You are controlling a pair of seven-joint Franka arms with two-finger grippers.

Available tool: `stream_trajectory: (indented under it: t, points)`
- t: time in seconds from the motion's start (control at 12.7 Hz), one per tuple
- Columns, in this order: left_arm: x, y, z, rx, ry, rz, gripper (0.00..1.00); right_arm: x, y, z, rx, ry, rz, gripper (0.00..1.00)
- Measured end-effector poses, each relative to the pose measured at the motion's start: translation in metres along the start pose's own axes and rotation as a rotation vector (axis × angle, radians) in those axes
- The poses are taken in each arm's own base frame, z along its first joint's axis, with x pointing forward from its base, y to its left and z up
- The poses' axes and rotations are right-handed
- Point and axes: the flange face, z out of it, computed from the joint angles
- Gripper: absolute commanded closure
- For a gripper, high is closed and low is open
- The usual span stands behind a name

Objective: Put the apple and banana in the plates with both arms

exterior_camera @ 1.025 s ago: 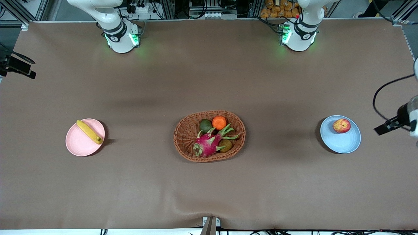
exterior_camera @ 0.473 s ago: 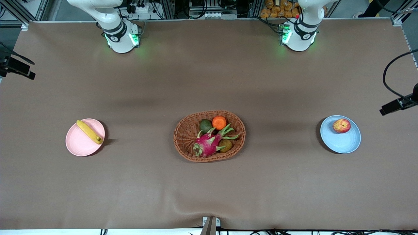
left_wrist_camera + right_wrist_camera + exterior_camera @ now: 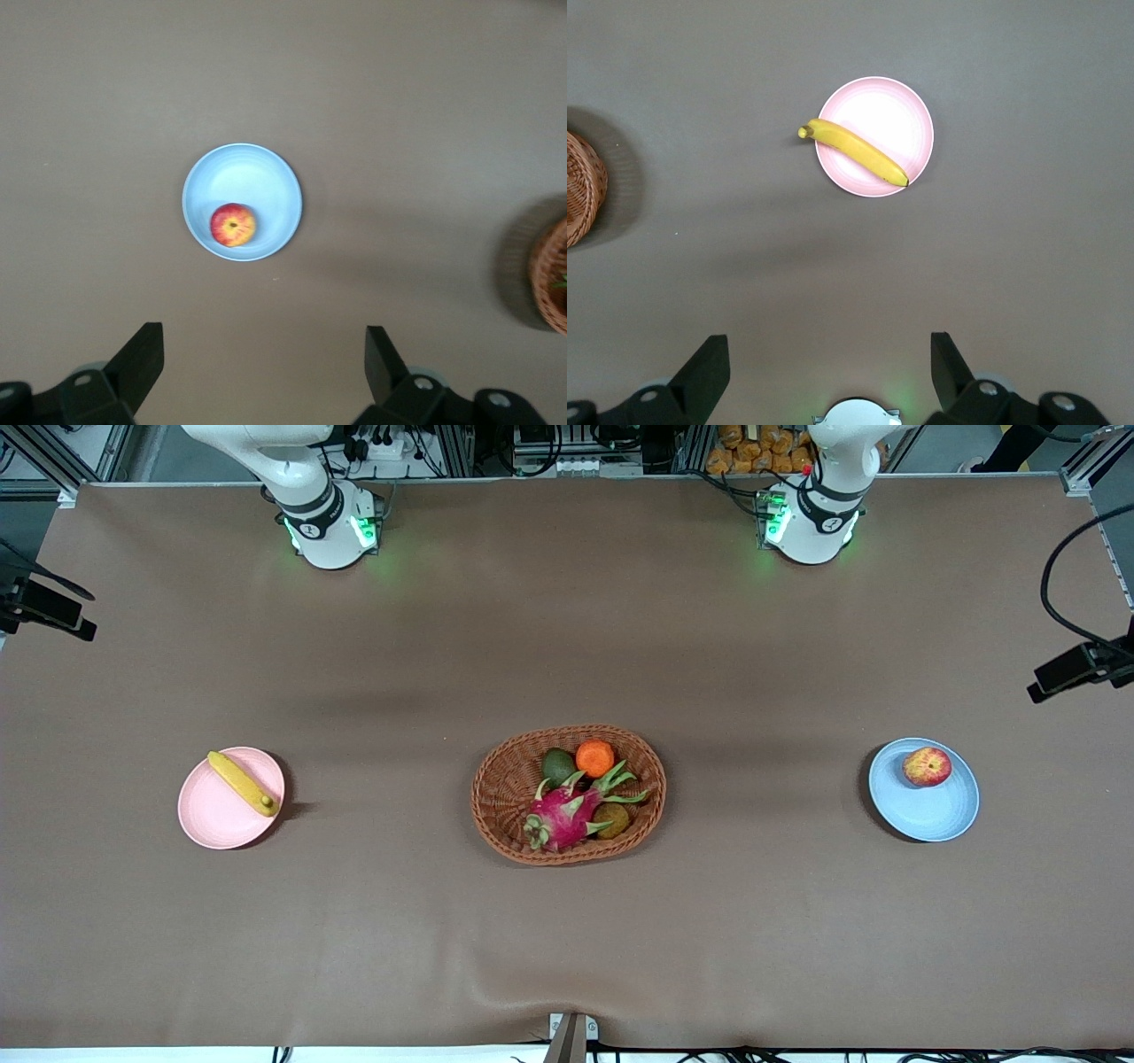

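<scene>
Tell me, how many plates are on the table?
2. The pink plate sits toward the right arm's end of the table with the banana on it. The blue plate sits toward the left arm's end with the apple on it. None look hidden.

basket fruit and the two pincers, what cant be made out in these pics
- Basket, front view: the dark fruit beside the dragon fruit is partly covered by its green leaves, so its kind is unclear.
- Basket, both wrist views: cut off at the edge, with all but a bit of green leaf in the left one out of sight.
- Left pincer and right pincer: seen open in their own wrist views; in the front view both sit at or past the frame edge.
</scene>
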Motion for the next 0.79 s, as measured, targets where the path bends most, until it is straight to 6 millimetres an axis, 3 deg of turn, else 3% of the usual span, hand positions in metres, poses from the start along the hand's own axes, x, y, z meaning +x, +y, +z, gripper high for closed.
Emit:
stream_trajectory:
  t: [0.32, 0.47, 0.63, 0.79]
  points:
    - [-0.043, 0.050, -0.028, -0.012, 0.013, 0.081, 0.00, 0.000, 0.000, 0.001, 0.000, -0.002, 0.000, 0.00]
    - [-0.061, 0.052, -0.028, -0.040, 0.000, 0.080, 0.00, 0.000, 0.000, 0.001, 0.000, -0.002, 0.001, 0.00]
    - [-0.068, 0.046, -0.025, -0.048, -0.020, 0.041, 0.00, 0.000, 0.000, 0.002, 0.000, -0.003, 0.001, 0.00]
    - [-0.072, 0.052, -0.020, -0.035, -0.043, 0.007, 0.00, 0.000, 0.002, 0.003, 0.001, -0.006, 0.004, 0.00]
